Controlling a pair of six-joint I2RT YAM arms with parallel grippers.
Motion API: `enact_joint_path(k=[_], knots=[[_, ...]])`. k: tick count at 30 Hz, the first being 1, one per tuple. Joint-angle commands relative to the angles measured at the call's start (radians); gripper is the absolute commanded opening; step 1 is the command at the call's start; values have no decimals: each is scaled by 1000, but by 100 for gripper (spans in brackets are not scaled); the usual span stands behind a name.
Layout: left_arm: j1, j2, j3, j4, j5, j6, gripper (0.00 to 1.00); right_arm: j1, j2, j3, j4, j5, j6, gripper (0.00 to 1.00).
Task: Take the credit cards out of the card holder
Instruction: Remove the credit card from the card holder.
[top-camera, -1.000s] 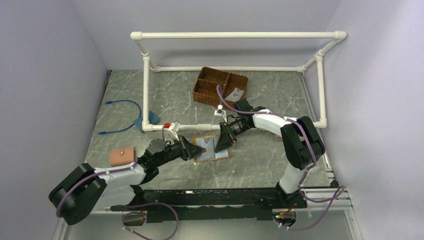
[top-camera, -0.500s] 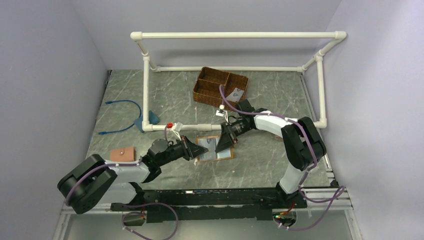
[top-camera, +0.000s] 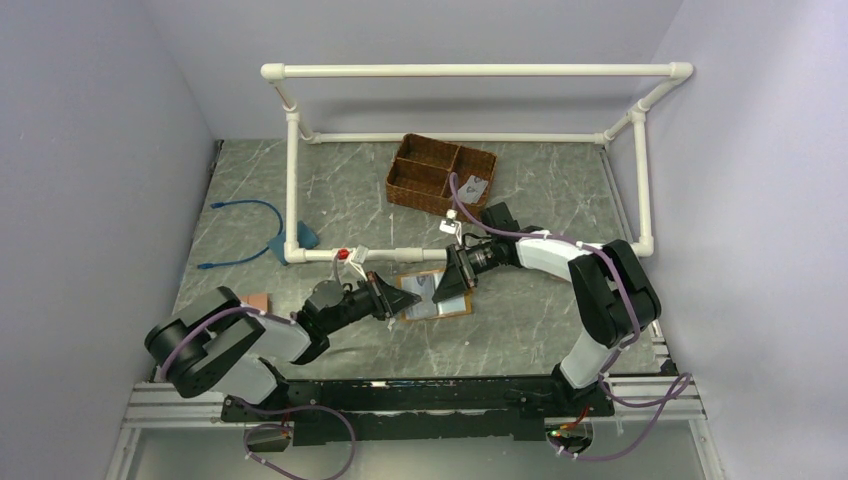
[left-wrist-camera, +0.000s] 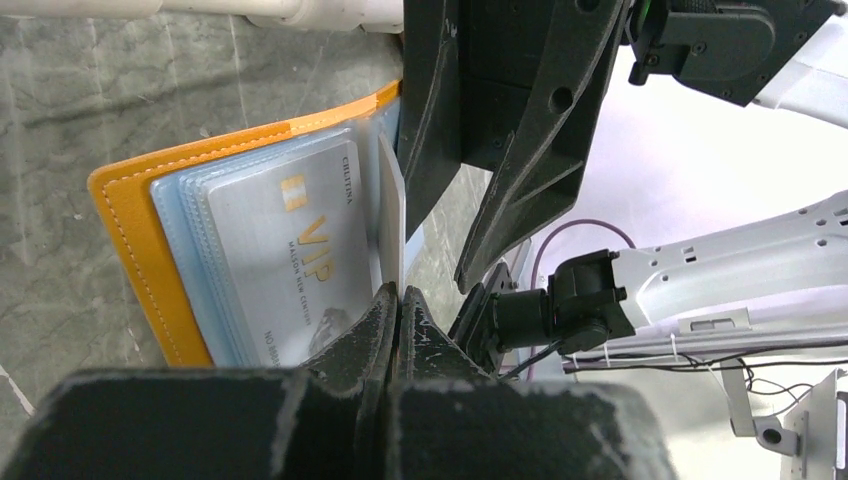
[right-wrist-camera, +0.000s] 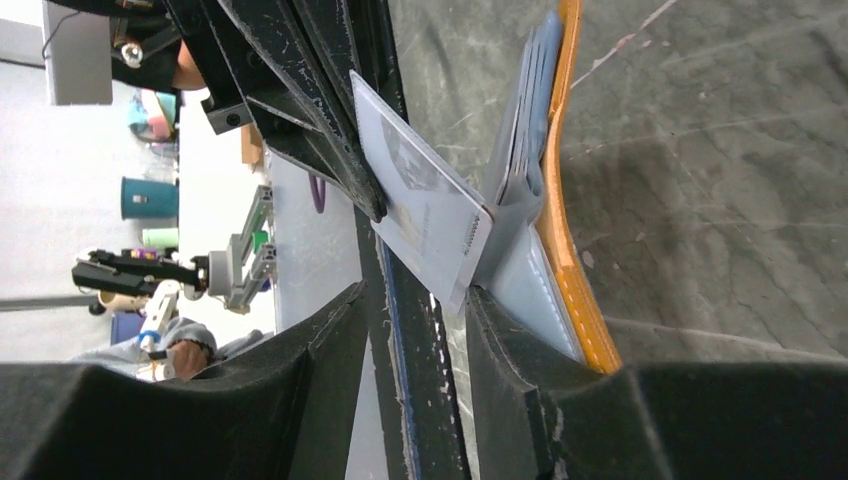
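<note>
Since a second ago your left arm has swung in toward the centre, covering most of the pinkish wallet (top-camera: 258, 299), and the card holder (top-camera: 440, 306) has slid slightly right, nearer the white pipe frame (top-camera: 470, 71). Your left gripper (left-wrist-camera: 392, 295) is clamped shut on the lower edge of one credit card (left-wrist-camera: 391, 215), which stands edge-on and partly drawn out of the pale blue slots. In the right wrist view that same card (right-wrist-camera: 425, 215) slants out from the holder's (right-wrist-camera: 570, 200) blue pages, pinched by the black fingers (right-wrist-camera: 330, 130) above. Your right gripper (right-wrist-camera: 415, 300) stands open, its jaws apart on either side of the card's corner; one finger (right-wrist-camera: 500, 340) sits just beside the blue pages, though you cannot tell whether it touches them. The holder (left-wrist-camera: 125, 230) lies spread open on the marbled table (top-camera: 520, 320), a VIP card (left-wrist-camera: 290, 270) tucked in its front slot.
</note>
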Motion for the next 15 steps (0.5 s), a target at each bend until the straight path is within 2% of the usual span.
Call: enact_joint_path(k=[1, 5, 11, 13, 15], knots=[[-34, 51, 40, 183, 6, -55, 0, -2, -43, -17, 175, -10, 89, 42], [-37, 85, 36, 227, -7, -69, 0, -9, -36, -13, 141, 76, 65, 43], [-39, 87, 38, 237, -10, -73, 0, -15, -28, -22, 165, 51, 85, 44], [-39, 83, 42, 230, -8, -73, 0, -15, -28, -28, 194, 18, 108, 40], [-39, 83, 46, 225, -7, -72, 0, -15, -30, -37, 223, -17, 125, 29]])
